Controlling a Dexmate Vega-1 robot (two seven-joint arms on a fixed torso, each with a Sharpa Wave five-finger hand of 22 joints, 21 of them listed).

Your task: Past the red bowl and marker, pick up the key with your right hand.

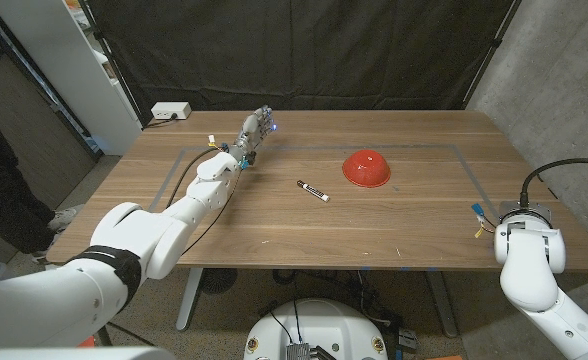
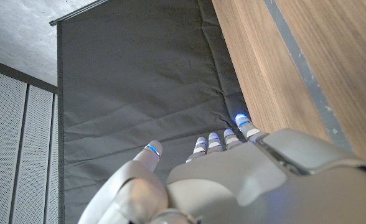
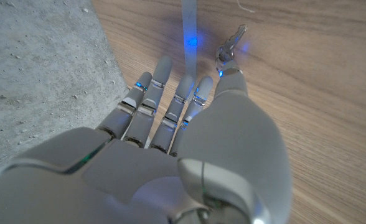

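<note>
A red bowl [image 1: 365, 167] lies upside down on the wooden table [image 1: 394, 230], right of centre. To its left lies a black and white marker [image 1: 312, 190]. The small metal key [image 3: 233, 40] lies on the wood just past the thumb tip of my right hand [image 3: 189, 143], whose fingers are stretched out and apart and hold nothing. In the head view, that right hand [image 1: 482, 218] is at the table's right edge. My left hand [image 1: 257, 127] is stretched out over the far left-centre of the table, its fingers [image 2: 214, 142] straight and holding nothing.
A blue tape line [image 1: 414, 147] frames a rectangle on the table top. A white power strip [image 1: 170, 111] sits at the far left corner. A black curtain [image 1: 304, 50] hangs behind the table. A person's leg and shoe [image 1: 62, 218] show at the left.
</note>
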